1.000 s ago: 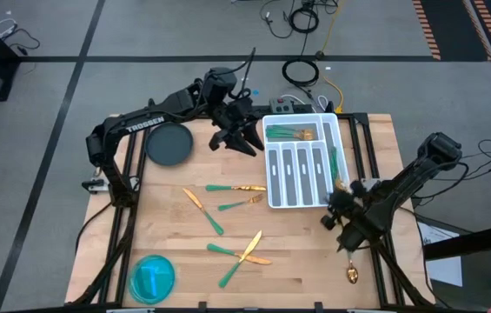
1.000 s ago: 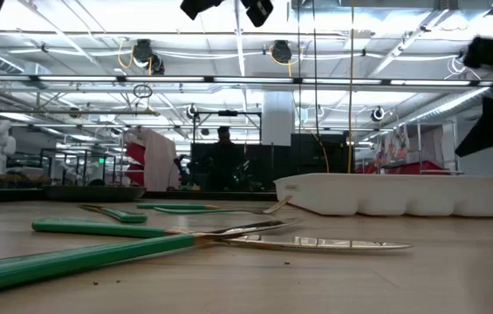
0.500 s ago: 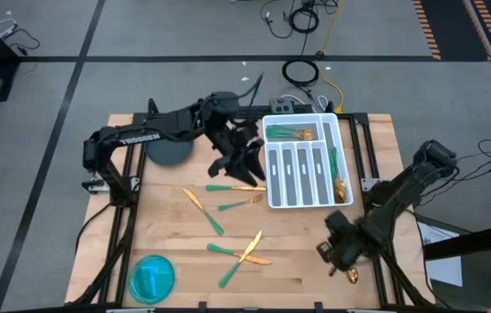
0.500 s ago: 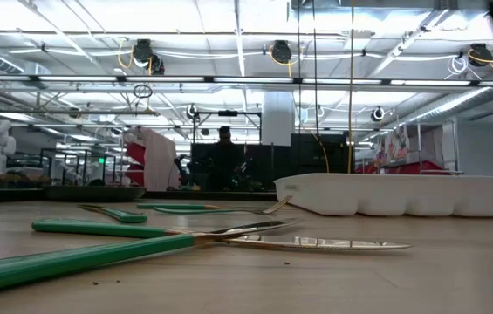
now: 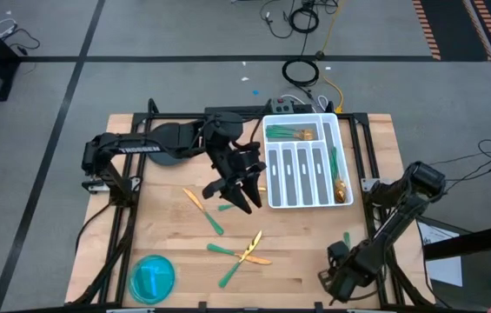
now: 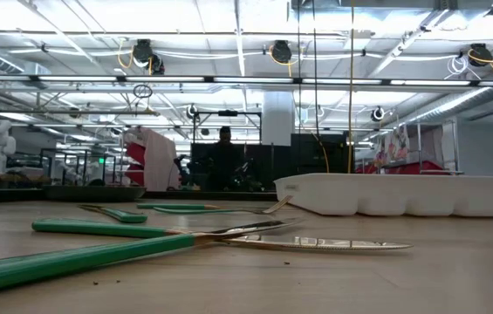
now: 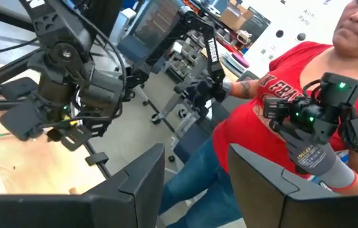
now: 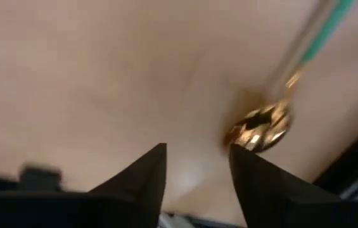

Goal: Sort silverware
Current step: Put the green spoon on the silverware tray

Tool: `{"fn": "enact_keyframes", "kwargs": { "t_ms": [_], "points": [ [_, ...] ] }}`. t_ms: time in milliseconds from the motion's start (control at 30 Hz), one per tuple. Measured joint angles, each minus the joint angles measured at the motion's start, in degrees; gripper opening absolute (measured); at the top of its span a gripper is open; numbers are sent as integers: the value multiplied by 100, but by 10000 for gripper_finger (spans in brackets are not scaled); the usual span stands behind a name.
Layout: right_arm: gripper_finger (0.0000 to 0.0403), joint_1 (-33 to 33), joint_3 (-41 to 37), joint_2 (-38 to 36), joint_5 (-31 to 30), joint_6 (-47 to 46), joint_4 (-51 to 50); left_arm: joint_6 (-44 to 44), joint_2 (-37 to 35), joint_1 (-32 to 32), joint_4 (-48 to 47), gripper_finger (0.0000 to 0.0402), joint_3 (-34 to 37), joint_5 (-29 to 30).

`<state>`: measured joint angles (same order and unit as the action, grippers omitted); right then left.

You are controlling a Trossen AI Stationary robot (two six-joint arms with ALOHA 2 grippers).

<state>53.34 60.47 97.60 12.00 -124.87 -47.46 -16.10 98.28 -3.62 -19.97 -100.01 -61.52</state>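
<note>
Glossy gold-headed silverware, matt pale wooden table, smooth white plastic tray.

White divided tray at table's far right; dark plate far left; blue bowl near left.
</note>
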Motion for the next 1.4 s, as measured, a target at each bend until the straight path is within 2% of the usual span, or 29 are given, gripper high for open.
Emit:
{"fn": "enact_keyframes", "kwargs": {
  "t_ms": [200,267,433,700,867,933,1000,1167,1400],
  "points": [
    [191,-20,784,-31,25,-45,-2489,31,0,1,-4,178,0,-101],
    [192,-32,835,-35,-6,-48,-2790,35,0,-5,-4,178,0,-103],
    [195,-48,563,27,-173,-71,-2159,56,0,-10,-7,178,0,-157],
    [201,-49,-134,330,139,-200,-1421,144,-2,-51,-35,178,0,-170],
    [198,-52,-490,305,200,-241,-539,144,-2,-146,-37,178,0,-170],
    [182,-52,-631,289,206,-260,-190,146,-2,-187,-35,178,0,-170],
    [148,-52,-675,284,183,-259,-40,159,-2,-224,-38,178,0,-170],
    [22,-59,-671,280,103,-157,92,360,-2,-325,-165,178,0,-166],
    [3,-128,-523,302,53,-27,-53,650,-2,-604,-583,178,0,25]
  ]
}}
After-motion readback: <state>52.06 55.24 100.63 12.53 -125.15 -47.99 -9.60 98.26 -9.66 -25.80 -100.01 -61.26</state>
